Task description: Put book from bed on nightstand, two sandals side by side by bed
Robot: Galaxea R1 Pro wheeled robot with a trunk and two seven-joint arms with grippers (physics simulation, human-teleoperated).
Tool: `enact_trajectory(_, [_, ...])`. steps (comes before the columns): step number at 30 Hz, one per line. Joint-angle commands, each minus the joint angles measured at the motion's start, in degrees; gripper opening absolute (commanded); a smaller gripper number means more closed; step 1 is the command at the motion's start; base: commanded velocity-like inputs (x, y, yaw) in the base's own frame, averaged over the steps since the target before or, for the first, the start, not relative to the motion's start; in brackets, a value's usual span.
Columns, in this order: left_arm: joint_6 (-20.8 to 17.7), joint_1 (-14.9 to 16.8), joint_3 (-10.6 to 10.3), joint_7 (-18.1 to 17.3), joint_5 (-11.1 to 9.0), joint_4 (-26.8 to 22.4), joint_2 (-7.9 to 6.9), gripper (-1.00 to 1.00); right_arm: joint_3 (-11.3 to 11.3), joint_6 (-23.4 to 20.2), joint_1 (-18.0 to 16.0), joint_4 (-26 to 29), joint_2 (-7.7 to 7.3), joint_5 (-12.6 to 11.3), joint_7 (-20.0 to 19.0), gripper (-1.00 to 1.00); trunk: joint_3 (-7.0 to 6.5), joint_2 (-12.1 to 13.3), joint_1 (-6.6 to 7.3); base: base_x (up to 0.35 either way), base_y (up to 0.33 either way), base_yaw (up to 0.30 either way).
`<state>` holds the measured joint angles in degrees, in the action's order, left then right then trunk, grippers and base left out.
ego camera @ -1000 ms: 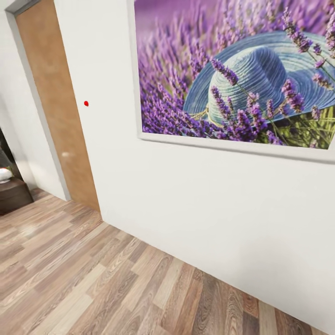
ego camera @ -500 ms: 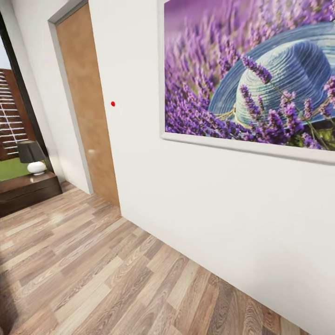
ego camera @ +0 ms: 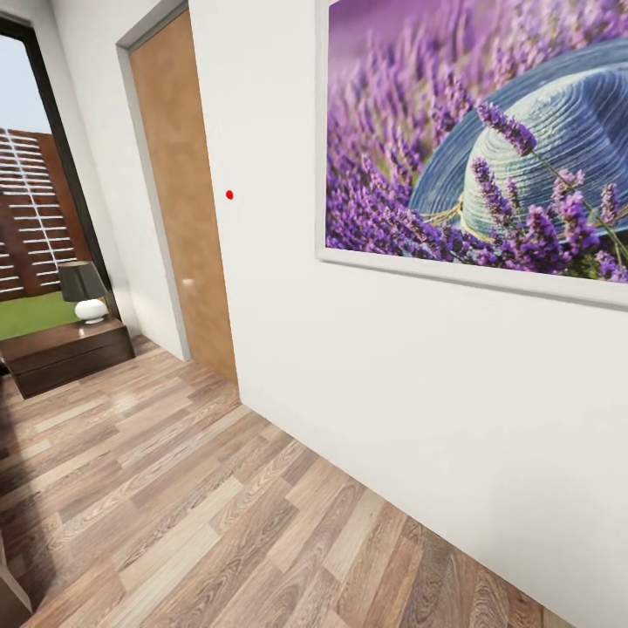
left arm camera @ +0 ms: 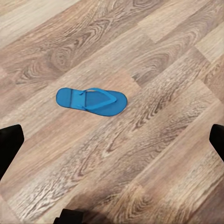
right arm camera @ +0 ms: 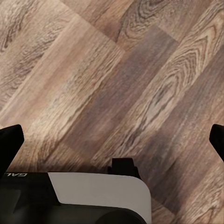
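Observation:
One bright blue sandal (left arm camera: 91, 100) lies flat on the wood-plank floor (left arm camera: 154, 154) in the left wrist view, sole down and strap up. My left gripper (left arm camera: 112, 142) hangs above the floor a little short of it, open, with its dark fingertips (left arm camera: 10, 144) far apart and nothing between them. My right gripper (right arm camera: 112, 140) is open too, over bare planks, with one dark fingertip (right arm camera: 9, 140) at each side. The book, the bed and the other sandal are out of view.
A white wall (ego camera: 392, 375) with a large lavender-and-hat picture (ego camera: 488, 148) stands close on the right. A wooden door (ego camera: 183, 201) is beyond it. At far left are a low dark-wood cabinet (ego camera: 65, 353) with a lamp (ego camera: 85, 292) and a dark-framed glass door (ego camera: 35, 183). My own base (right arm camera: 93, 196) shows below the right gripper.
The head camera has turned left, so wall, picture and door slid right in the picture. The glass door, cabinet and lamp have come into view.

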<state>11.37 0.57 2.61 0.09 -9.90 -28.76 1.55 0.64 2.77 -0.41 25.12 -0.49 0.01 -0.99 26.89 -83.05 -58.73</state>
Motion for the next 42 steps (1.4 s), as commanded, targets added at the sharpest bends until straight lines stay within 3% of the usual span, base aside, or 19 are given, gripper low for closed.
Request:
enact_trajectory(1, [0.14,0.03,0.12,0.0,-0.21,0.02,0.04,1.0,0.07,0.17,-0.03,-0.04,-0.01,0.0,-0.11,1.0,0.06,-0.03,0.0,0.0,0.0,0.007])
enact_trajectory(13, [0.14,0.04,0.12,0.0,-0.21,0.02,0.04,1.0,0.07,0.13,-0.03,0.0,-0.03,-0.09,-0.14,1.0,0.07,-0.03,0.0,0.0,0.0,0.013])
enact_trajectory(25, [0.14,0.02,0.12,0.0,-0.21,0.02,0.04,1.0,0.07,0.13,-0.03,0.02,-0.04,-0.1,-0.15,1.0,0.39,-0.03,0.0,0.0,0.0,0.232])
enact_trajectory(33, [0.14,0.04,0.12,0.0,-0.16,0.02,0.04,1.0,0.07,0.13,-0.02,0.02,-0.12,-0.1,-0.15,1.0,0.45,-0.03,0.0,0.005,-0.001,0.048])
enact_trajectory(42, [0.14,0.04,0.12,0.0,-0.13,0.02,0.1,1.0,0.07,0.13,-0.03,-0.01,-0.06,-0.1,-0.15,1.0,0.46,-0.03,0.0,0.215,-0.083,0.003])
